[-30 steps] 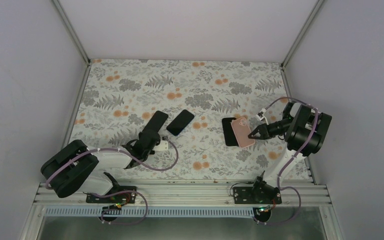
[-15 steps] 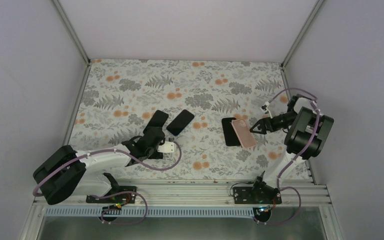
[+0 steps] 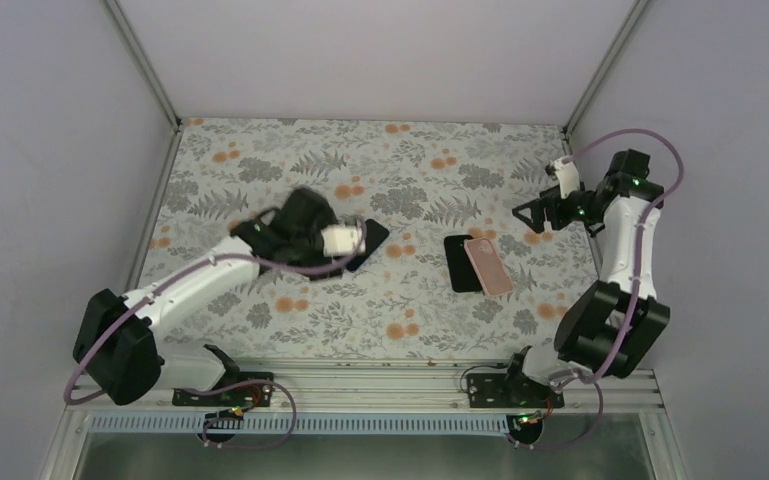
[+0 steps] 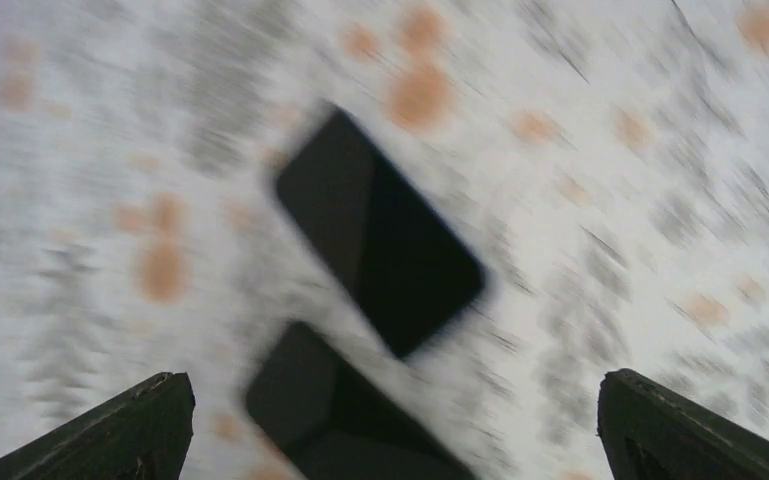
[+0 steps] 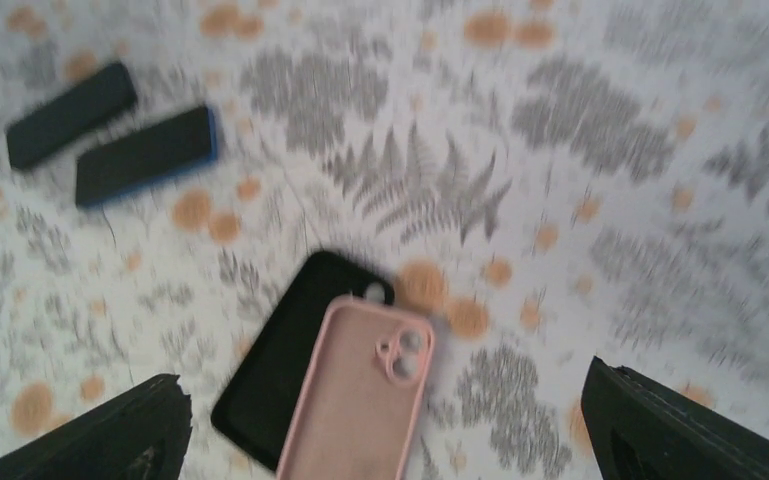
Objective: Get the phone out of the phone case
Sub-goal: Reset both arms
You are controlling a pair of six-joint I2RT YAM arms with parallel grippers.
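Both grippers have shifted in the last second! From above, the left gripper [image 3: 298, 213] has reached out from the near left and now hangs, blurred, over the two black slabs [image 3: 368, 243] left of centre, hiding one of them. The right gripper [image 3: 532, 212] has pulled off the phone case [image 3: 489, 267] and gone toward the far right, close to the right edge of the table [image 3: 410, 160]. Case and phone [image 3: 457, 263] haven't budged. They sit right of centre, the pink case overlapping the phone's right side, well in from every edge. Open floral cloth lies on their far side, their near side, and between them and the slabs.

Over to the left wrist: heavy blur, fingers [image 4: 150, 420] spread wide at the bottom corners, nothing between them. Both slabs lie below, side by side with a narrow strip of cloth between, one cut off by the bottom of the view.

Right wrist now: jaws wide apart, holding nothing. The pink case lies open side up, camera cut-out at its far end, resting across the phone, which sticks out on the left. The slabs sit well off to the left, one showing a blue edge. Plenty of bare cloth all around the pair.
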